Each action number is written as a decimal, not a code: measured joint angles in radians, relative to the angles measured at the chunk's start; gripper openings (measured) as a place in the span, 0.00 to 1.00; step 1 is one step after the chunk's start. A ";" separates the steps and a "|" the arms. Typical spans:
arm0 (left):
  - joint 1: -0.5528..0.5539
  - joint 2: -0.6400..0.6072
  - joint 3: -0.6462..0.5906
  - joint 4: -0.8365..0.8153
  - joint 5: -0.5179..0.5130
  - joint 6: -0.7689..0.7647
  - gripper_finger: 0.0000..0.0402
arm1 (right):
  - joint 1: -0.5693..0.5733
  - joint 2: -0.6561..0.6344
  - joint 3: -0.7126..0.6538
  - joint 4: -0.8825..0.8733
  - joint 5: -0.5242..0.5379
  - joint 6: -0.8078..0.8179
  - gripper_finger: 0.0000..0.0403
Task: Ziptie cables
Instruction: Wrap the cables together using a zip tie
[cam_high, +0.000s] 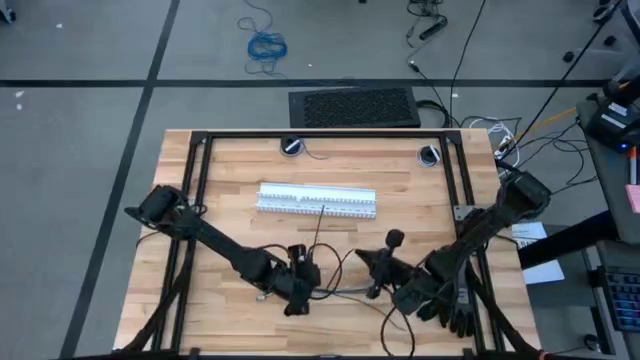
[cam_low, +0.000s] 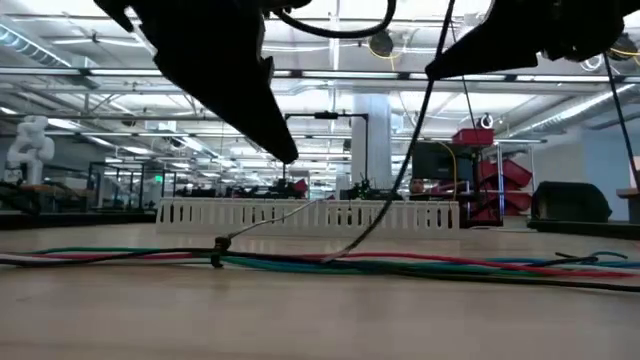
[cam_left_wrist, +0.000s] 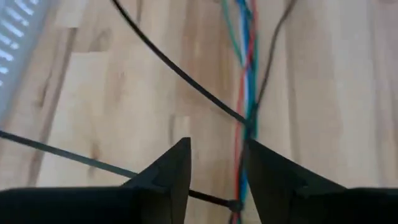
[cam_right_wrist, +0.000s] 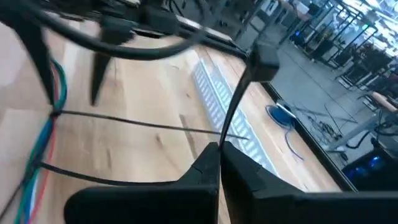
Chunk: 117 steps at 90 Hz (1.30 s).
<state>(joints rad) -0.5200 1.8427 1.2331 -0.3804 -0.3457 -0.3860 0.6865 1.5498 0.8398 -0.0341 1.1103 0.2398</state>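
Observation:
The cables (cam_low: 400, 265), a thin bundle of red, green, blue and dark wires, lie flat on the wooden table near its front edge (cam_high: 345, 292). One dark ziptie (cam_low: 217, 250) loops round them, and its tail rises toward the white strips. A second ziptie (cam_low: 385, 180) slants up from the bundle to my right gripper (cam_low: 432, 72), which is shut on it (cam_right_wrist: 219, 155). My left gripper (cam_left_wrist: 217, 171) hovers open just above the table (cam_low: 283, 152), beside the bundle (cam_left_wrist: 247, 74) and over the first ziptie's head (cam_left_wrist: 233, 204). My right gripper pinches the second ziptie's strap (cam_right_wrist: 227, 134) between its two fingertips, some way from the strap's free end, which sticks out past the fingers. It holds the strap well above the table. The strap slants down to the cables (cam_low: 340, 255).
White slotted strips (cam_high: 318, 200) lie across the middle of the table, behind the cables. Black gloves (cam_high: 455, 310) sit at the front right. Black frame rails (cam_high: 200, 180) run along the table's sides and far edge. Bare wood lies between the strips and the cables.

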 joint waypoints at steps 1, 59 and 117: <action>-0.002 0.000 0.000 0.001 0.000 0.002 0.36 | 0.000 -0.006 0.000 -0.003 0.001 0.000 0.00; -0.002 0.186 0.005 0.045 -0.014 0.103 0.36 | 0.004 -0.063 0.000 -0.227 -0.045 0.219 0.00; 0.009 0.199 0.066 -0.048 0.025 0.081 0.01 | -0.029 -0.029 0.000 -0.225 -0.201 0.265 0.00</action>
<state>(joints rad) -0.5114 2.0416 1.2994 -0.4287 -0.3208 -0.3054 0.6571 1.5207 0.8394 -0.2588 0.9089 0.5049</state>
